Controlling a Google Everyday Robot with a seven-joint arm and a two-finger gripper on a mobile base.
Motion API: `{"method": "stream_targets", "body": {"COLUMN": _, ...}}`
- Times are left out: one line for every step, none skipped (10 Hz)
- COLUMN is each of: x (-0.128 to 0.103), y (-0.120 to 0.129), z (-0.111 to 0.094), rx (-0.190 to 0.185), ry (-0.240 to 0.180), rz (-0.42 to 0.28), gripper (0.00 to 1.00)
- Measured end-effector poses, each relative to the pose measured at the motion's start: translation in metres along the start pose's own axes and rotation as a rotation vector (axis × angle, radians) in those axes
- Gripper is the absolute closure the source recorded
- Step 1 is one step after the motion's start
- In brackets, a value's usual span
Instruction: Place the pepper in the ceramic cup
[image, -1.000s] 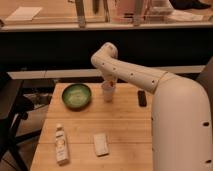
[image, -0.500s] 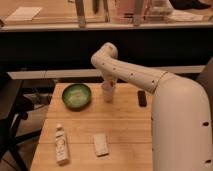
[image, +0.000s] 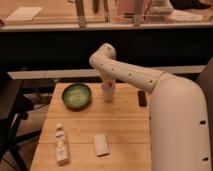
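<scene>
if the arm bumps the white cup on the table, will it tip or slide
The ceramic cup looks taller than wide with a narrow base, so a knock near the rim would probably tip it. The wooden table looks smooth, so a low push might slide it instead. The gripper sits right above its mouth, so rim contact seems likelier.

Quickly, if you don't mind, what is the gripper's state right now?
Gripper: directly above the ceramic cup on the table; its state cannot be told.
</scene>
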Motion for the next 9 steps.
{"method": "stream_targets", "body": {"x": -0.001, "y": 0.0, "z": 0.001, "rx": 0.004, "ry": -0.004, "rz": -0.002, "gripper": 0.27}}
{"method": "stream_targets", "body": {"x": -0.003, "y": -0.004, "z": 0.002, "rx": 0.012, "ry": -0.011, "rz": -0.008, "gripper": 0.21}}
{"method": "stream_targets", "body": {"x": -0.004, "y": -0.006, "z": 0.003, "rx": 0.022, "ry": -0.019, "rz": -0.012, "gripper": 0.2}}
{"method": "stream_targets", "body": {"x": -0.006, "y": -0.006, "z": 0.005, "rx": 0.027, "ry": -0.027, "rz": -0.014, "gripper": 0.2}}
{"method": "stream_targets", "body": {"x": -0.008, "y": -0.007, "z": 0.008, "rx": 0.032, "ry": -0.038, "rz": -0.017, "gripper": 0.2}}
{"method": "stream_targets", "body": {"x": -0.01, "y": -0.009, "z": 0.011, "rx": 0.036, "ry": -0.047, "rz": -0.022, "gripper": 0.2}}
{"method": "stream_targets", "body": {"x": -0.011, "y": -0.011, "z": 0.013, "rx": 0.039, "ry": -0.054, "rz": -0.025, "gripper": 0.2}}
{"method": "stream_targets", "body": {"x": -0.013, "y": -0.013, "z": 0.014, "rx": 0.041, "ry": -0.061, "rz": -0.028, "gripper": 0.2}}
{"method": "stream_targets", "body": {"x": -0.013, "y": -0.012, "z": 0.014, "rx": 0.043, "ry": -0.061, "rz": -0.025, "gripper": 0.21}}
